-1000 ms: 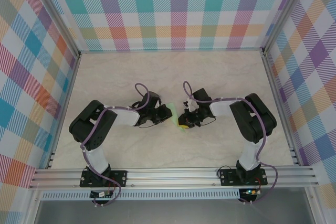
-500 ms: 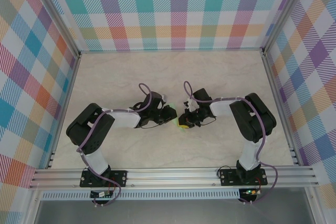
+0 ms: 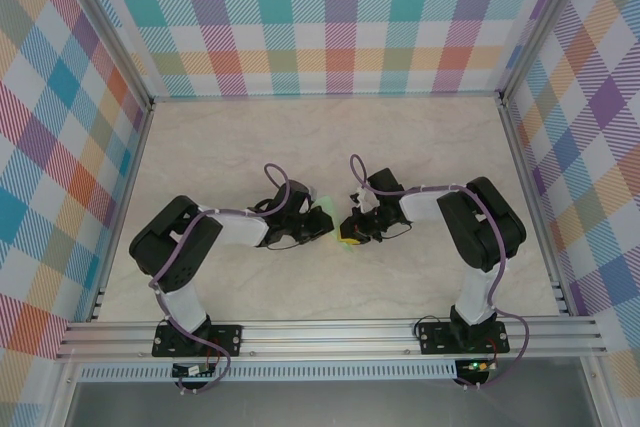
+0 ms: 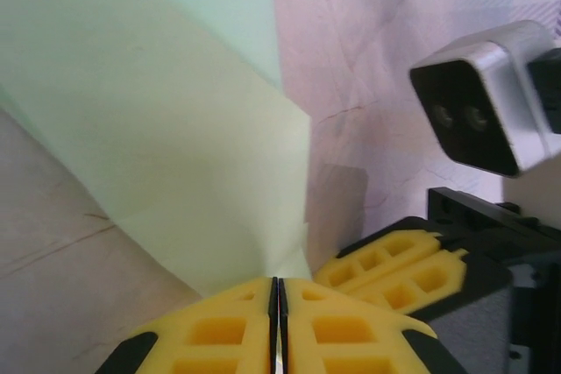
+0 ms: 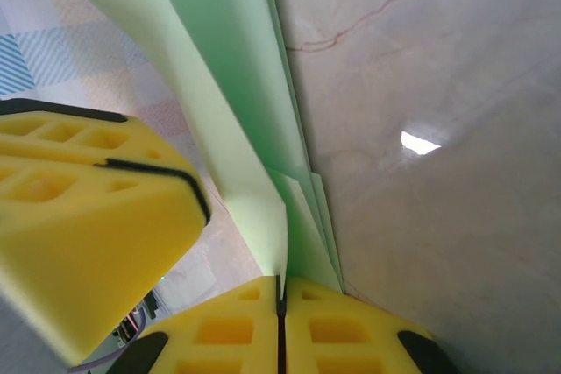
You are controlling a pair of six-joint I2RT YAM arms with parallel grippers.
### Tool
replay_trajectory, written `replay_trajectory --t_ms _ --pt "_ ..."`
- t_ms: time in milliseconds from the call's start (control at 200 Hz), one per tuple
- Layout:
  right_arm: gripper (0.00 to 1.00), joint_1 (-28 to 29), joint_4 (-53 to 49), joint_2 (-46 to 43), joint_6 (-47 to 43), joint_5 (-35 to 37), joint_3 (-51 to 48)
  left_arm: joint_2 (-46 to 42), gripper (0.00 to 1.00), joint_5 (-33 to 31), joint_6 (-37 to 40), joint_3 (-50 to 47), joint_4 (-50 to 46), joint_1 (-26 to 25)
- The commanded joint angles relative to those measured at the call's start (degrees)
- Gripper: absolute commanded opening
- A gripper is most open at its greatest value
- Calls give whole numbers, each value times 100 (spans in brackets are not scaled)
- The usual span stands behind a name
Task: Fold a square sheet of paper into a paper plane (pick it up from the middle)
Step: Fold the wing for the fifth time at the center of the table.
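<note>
Left end effector is shut and empty beside the mint-green paper sheet. The right end effector is closed on the sheet, gripping a stack of several folded layers.

Sheet location: pinched in the right end effector, over the middle of the marble-patterned surface. Whether the sheet touches the surface cannot be told.

Step in hand, as judged: an intermediate fold. Layers are present, but no dart shape is formed yet. The next move calls for coordinated travel of both arms so the thin paper neither tears nor slips, then a crease pressed flat.

Obstructions: the two end effectors sit just beside each other at the sheet, and the right wrist camera housing is near it. Finger collision is the main risk. The checked walls stand well apart from the sheet.
</note>
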Motion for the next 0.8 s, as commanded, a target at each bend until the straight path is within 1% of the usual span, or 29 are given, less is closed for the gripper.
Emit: replay_trajectory --t_ms 0,135,340,440,665,795 --pt "8 6 -267 238 -67 226 -14 148 11 -112 41 163 -251 -61" --pt "10 4 -305 123 -74 196 -6 213 10 -174 62 216 -446 -61" --pt "16 4 -471 -236 -5 17 -12 290 9 -226 71 248 -640 -66" --pt "18 4 -687 -416 -46 109 -57 290 9 -236 84 254 -678 -62" --pt "17 4 -822 -501 -48 138 -214 274 9 -244 98 237 -678 -67" --pt "13 3 -823 -408 -67 132 -258 272 9 -244 91 237 -678 -65"
